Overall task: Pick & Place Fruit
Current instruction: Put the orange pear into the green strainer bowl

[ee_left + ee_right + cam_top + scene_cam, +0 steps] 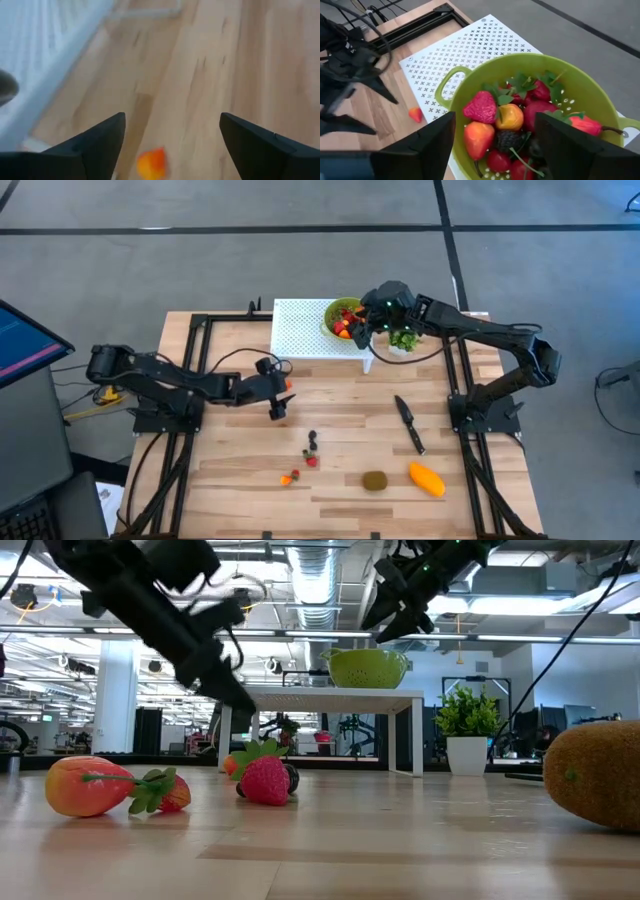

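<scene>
Right claw [362, 330] hangs above the green colander [580, 95] with its two fingers spread apart and nothing between them. Inside this colander lie several fruits: strawberries, an orange piece [509, 116], a dark berry and some red pieces with green leaves. The colander stands on a white perforated stand [300, 328] at the far side of the desk [340, 430], and a small green potted plant [403, 340] is just beside it. Left claw [279, 402] is low over the desk, also with fingers wide apart and empty; a small orange piece [151, 163] lies on the wood close to it. More small fruits remain near the middle of the desk: a dark and red group [312, 450] and an orange-red pair [290, 477]. The brown kiwi [375, 480] and the orange-yellow mango [427, 478] lie near the front edge, the mango near the black knife [409, 423].
</scene>
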Controlling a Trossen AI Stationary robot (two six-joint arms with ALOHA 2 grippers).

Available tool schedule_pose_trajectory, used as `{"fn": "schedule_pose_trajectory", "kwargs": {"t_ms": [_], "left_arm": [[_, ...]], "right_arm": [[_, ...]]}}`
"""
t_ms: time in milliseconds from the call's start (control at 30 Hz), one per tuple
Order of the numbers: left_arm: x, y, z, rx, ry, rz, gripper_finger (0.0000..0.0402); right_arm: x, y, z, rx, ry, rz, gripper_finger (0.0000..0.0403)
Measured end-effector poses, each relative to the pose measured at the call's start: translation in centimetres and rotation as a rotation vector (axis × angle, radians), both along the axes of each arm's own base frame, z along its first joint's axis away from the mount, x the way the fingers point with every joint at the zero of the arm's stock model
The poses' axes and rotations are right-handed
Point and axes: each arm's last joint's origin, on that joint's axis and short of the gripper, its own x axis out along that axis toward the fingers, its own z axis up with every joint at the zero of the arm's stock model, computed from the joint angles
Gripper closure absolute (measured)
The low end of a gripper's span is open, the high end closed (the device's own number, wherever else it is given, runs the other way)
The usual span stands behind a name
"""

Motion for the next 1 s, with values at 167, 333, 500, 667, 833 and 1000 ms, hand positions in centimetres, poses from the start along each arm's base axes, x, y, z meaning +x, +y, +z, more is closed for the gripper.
{"fn": "schedule_pose_trajectory", "kwargs": {"t_ms": [167, 333, 500, 667, 833, 1000], "left_arm": [[0.5, 0.6, -2.3, -0.022, 0.105, -0.028, 0.011], [0.8, 1.3, -4.0, -0.02, 0.178, 0.007, 0.0124], [0.8, 1.7, -4.7, -0.012, 0.193, 0.068, 0.0128], [0.8, 1.7, -4.8, -0.041, 0.186, 0.07, 0.0128], [0.9, 2.0, -5.0, -0.164, 0.162, 0.055, 0.0128], [0.8, 2.2, -5.2, -0.168, 0.171, 0.062, 0.0128]], "right_arm": [[0.0, 0.0, 0.1, -0.003, -0.006, 0.0, 0.0138], [0.0, 0.0, 0.0, -0.001, -0.003, 0.0, 0.0138], [0.0, 0.1, -0.1, 0.003, 0.006, 0.002, 0.0138], [0.1, 0.4, -0.1, 0.004, 0.008, 0.013, 0.0138], [0.3, 0.7, -0.1, 0.004, 0.008, 0.025, 0.0138], [0.4, 1.0, -0.1, 0.004, 0.009, 0.035, 0.0138]]}}
